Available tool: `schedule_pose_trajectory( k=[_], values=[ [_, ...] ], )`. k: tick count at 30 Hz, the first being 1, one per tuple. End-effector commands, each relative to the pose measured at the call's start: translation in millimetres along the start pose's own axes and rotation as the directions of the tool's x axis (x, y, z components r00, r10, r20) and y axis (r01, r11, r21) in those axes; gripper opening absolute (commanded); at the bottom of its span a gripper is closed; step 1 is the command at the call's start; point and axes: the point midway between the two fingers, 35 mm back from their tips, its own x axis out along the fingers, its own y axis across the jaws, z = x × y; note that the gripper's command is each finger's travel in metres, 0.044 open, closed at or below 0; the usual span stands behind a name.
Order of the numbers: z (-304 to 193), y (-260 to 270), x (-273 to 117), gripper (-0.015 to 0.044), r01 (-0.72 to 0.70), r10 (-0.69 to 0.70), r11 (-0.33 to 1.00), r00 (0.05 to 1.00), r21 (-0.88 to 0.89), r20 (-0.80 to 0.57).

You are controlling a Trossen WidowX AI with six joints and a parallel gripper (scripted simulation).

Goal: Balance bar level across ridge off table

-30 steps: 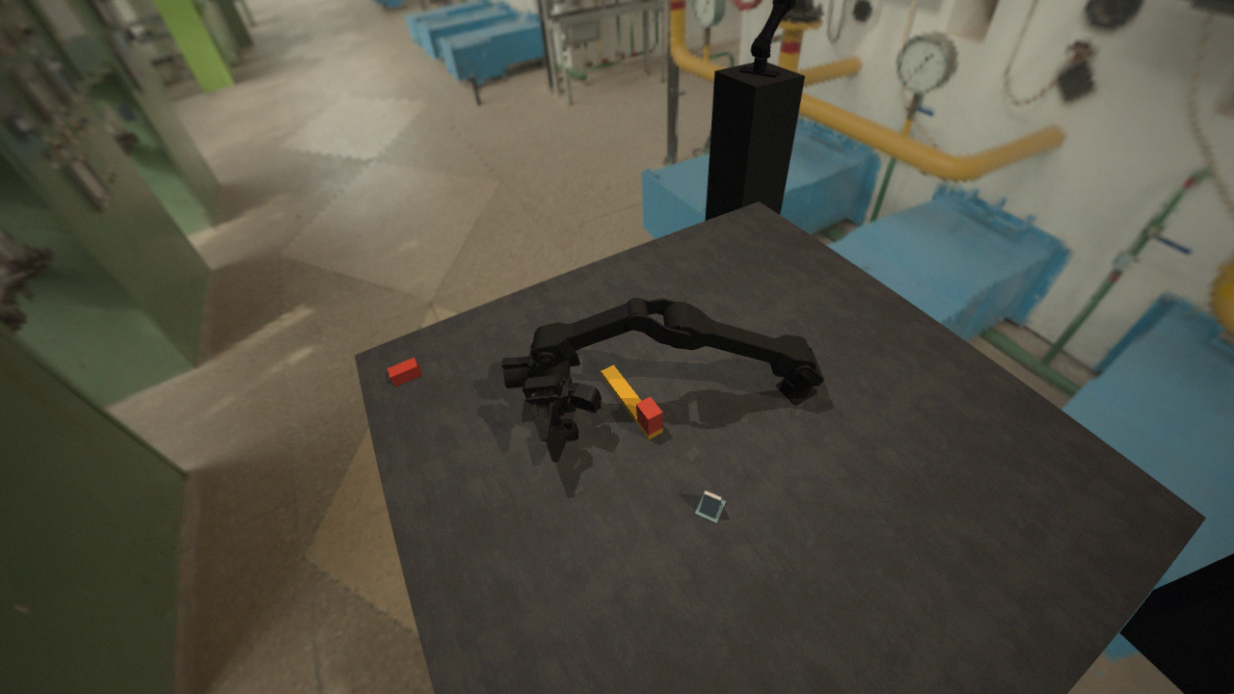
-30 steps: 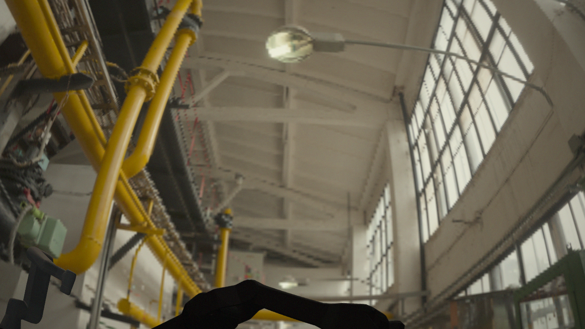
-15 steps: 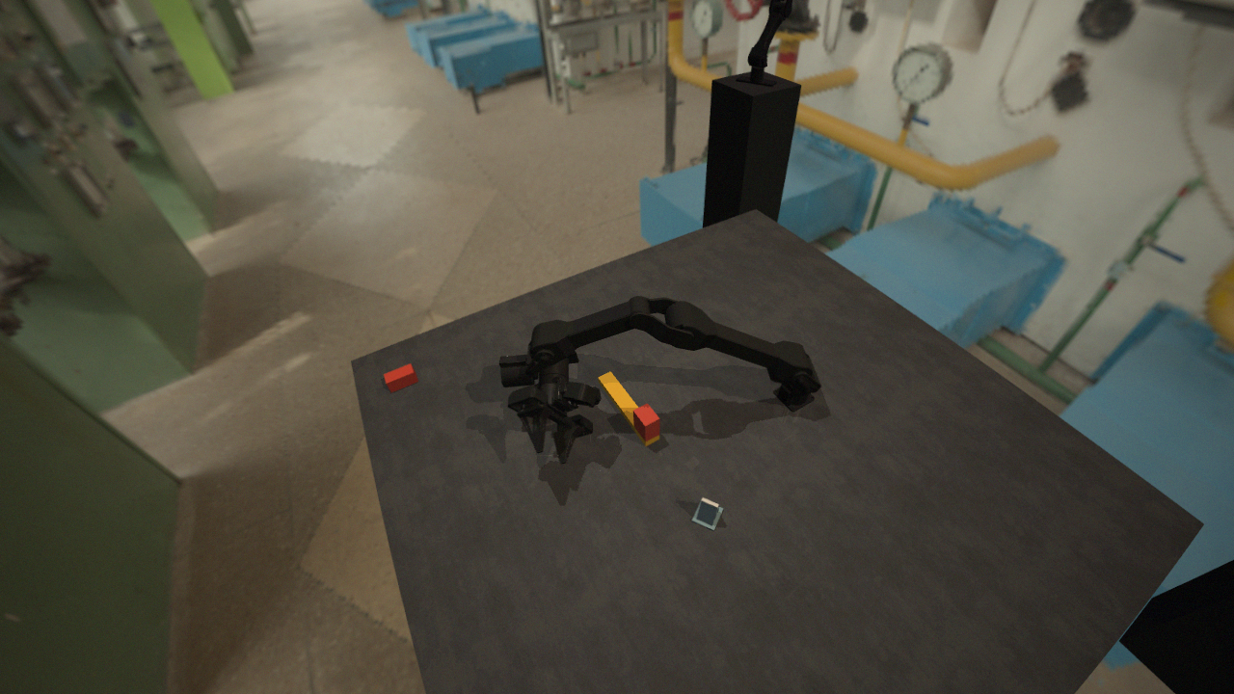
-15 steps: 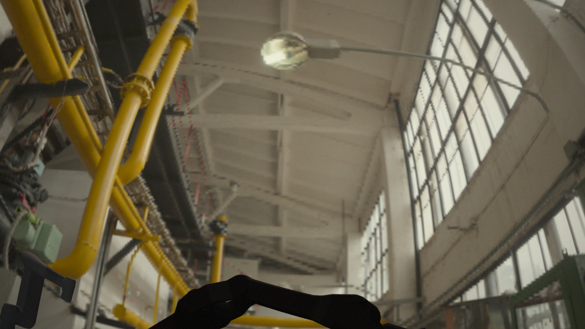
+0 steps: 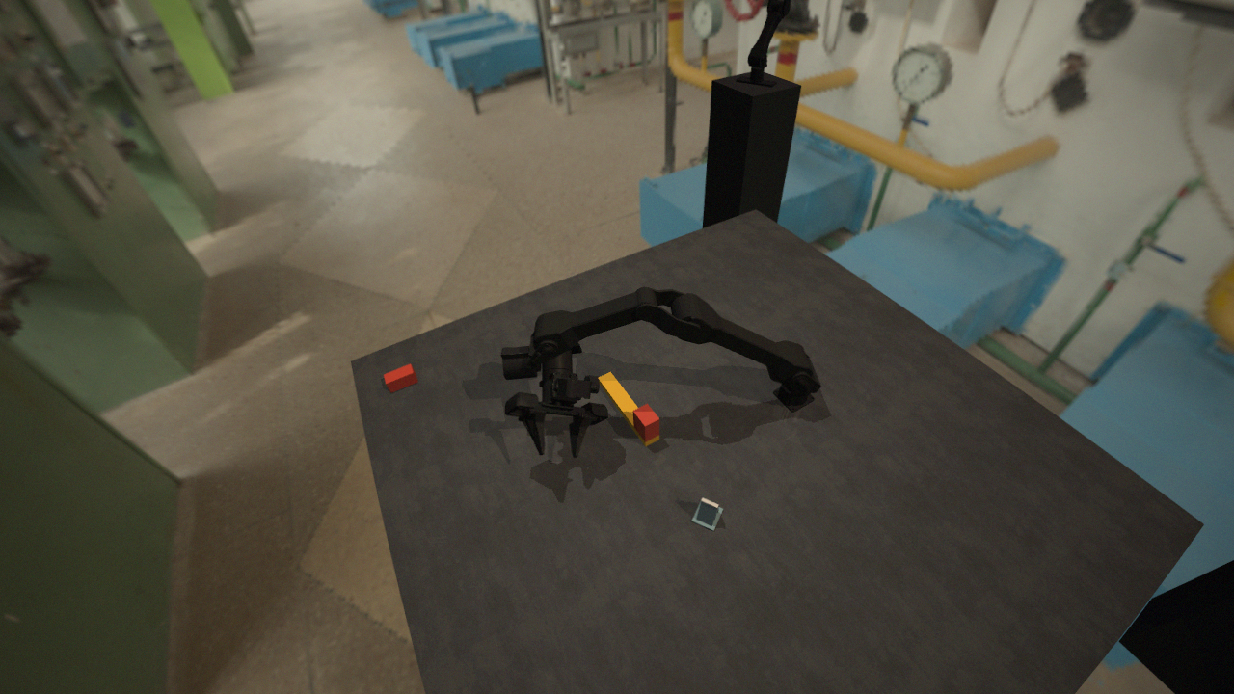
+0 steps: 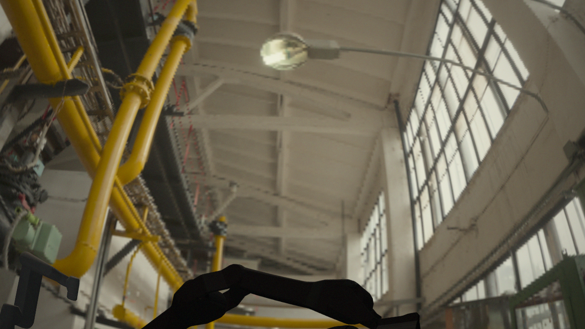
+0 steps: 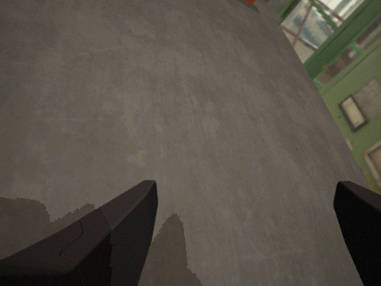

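Note:
The orange-yellow bar [image 5: 619,393] lies slantwise in the top view, right of the gripper; whether its underside touches the table cannot be told. A red block [image 5: 646,422] sits at its near end. No separate ridge shows clearly under the bar. A small teal-edged piece [image 5: 707,514] with a dark face stands nearer the camera; it is too small to tell whether it is the ridge. My gripper [image 5: 559,454] [image 7: 245,192] is open, with nothing between its fingers. It points down above the table, left of the bar, which does not show in the wrist view.
Another red block [image 5: 400,378] [image 7: 249,1] lies near the table's far left corner. The dark table [image 5: 863,535] [image 7: 222,131] has its left edge close to the gripper side. The arm [image 5: 733,340] arches above the table behind the bar.

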Motion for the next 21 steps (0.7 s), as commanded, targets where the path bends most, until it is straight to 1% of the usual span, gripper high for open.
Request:
schedule_pose_trajectory(
  k=[1, 11, 21],
  values=[
    [5, 2, -2, 0.0315, -0.022, 0.024, 0.995, 0.999, 0.095, -0.028],
    [10, 9, -8, 0.0315, -0.044, 0.093, 0.924, 0.989, 0.38, -0.111],
    [15, 17, -16, 0.0315, -0.002, 0.16, 0.776, 0.968, 0.63, -0.193]
  ],
)
